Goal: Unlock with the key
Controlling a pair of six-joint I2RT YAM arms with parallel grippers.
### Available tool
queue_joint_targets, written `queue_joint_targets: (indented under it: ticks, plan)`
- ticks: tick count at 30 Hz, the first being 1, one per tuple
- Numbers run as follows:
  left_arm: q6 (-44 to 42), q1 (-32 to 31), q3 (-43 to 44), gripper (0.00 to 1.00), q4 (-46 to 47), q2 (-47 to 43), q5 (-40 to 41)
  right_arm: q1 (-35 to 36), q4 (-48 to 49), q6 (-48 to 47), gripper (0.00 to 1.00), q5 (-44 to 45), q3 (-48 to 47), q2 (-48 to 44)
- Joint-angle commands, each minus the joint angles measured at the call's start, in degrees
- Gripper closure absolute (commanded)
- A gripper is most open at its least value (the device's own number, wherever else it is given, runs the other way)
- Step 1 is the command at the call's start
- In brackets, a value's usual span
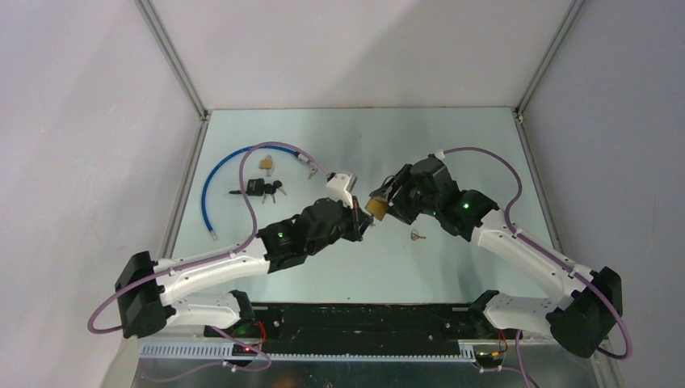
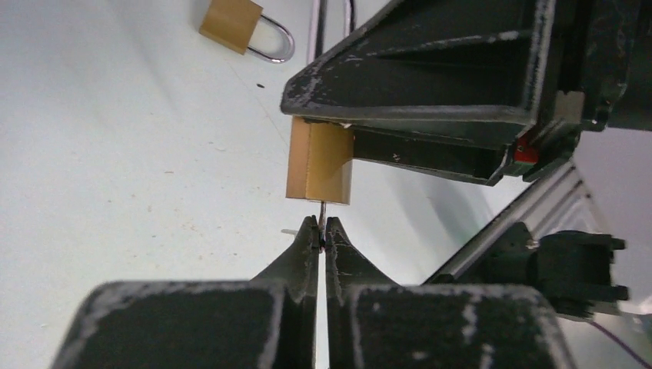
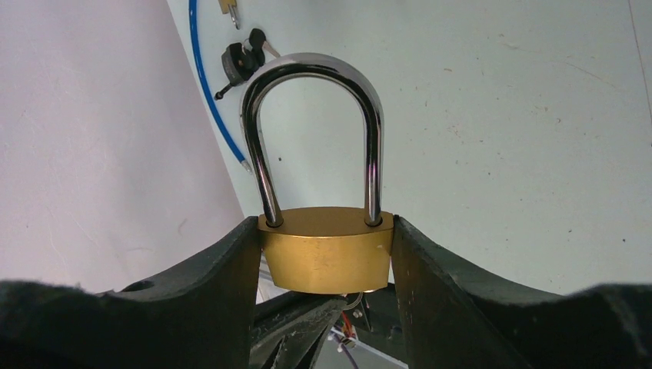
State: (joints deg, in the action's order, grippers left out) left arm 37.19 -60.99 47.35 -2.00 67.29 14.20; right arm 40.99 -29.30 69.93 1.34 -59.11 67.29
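Your left arm [image 1: 212, 271] and right arm [image 1: 529, 252] match: white link shells, black blocky joint housings, black wrists. A purple cable [image 1: 485, 150] loops along each one. A green light [image 1: 280, 235] glows on each forearm. Thin red wiring [image 1: 257, 330] shows by the left base. The left gripper [image 2: 321, 233] has matte black wedge fingers [image 2: 296, 269], edges scuffed grey-white. The right gripper [image 3: 326, 231] fingers [image 3: 215, 284] are scuffed black too.

The table [image 1: 452, 145] carried a pale green-blue top, evenly lit, with faint scuffs and specks. White panels enclosed it: back wall [image 1: 355, 48] at 12 o'clock, left wall [image 1: 73, 145] at 9, right wall [image 1: 622, 121] at 3. Aluminium struts [image 1: 172, 56] ran along the rear corner joints at 11 and 1. A black plate [image 1: 363, 319] and a slotted metal strip [image 1: 355, 349] lay at 6 o'clock.
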Motion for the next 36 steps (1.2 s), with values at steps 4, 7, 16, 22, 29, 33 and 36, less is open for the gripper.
queue_joint_targets:
  ticks: [4, 7, 16, 22, 29, 33, 36]
  plan:
    - [-17.29, -9.35, 6.93, 1.0, -4.22, 3.65, 23.13, 0.45, 5.67, 1.75, 1.0, -4.67, -1.41, -0.68]
    - [-25.34, -13.21, 8.54, 1.0, -4.19, 6.3, 32.43, 0.42, 5.34, 1.91, 1.0, -5.04, -1.4, -0.58]
    - [-41.04, -18.72, 8.49, 0.85, -2.29, 9.29, 43.75, -0.74, 3.93, 1.04, 1.0, -6.3, -1.4, -0.12]
    - [-36.99, -18.97, 5.22, 0.36, -2.26, 0.05, 37.79, -2.1, 3.51, -1.48, 1.0, -6.26, -1.4, -0.07]
    - [-28.3, -15.55, 2.14, 0.19, -1.68, -14.84, 23.28, -2.34, 5.31, -13.55, 1.0, -6.28, -1.3, 1.93]
    - [-19.95, -4.6, 0.13, 0.14, -1.45, -22.29, 10.56, -1.26, 6.93, -23.88, 1.0, -7.12, -1.11, 3.14]
    - [-14.15, 1.78, 0.05, 0.12, -1.91, -23.32, 5.01, 0.3, 9.29, -35.15, 1.0, -8.52, -0.93, 3.05]
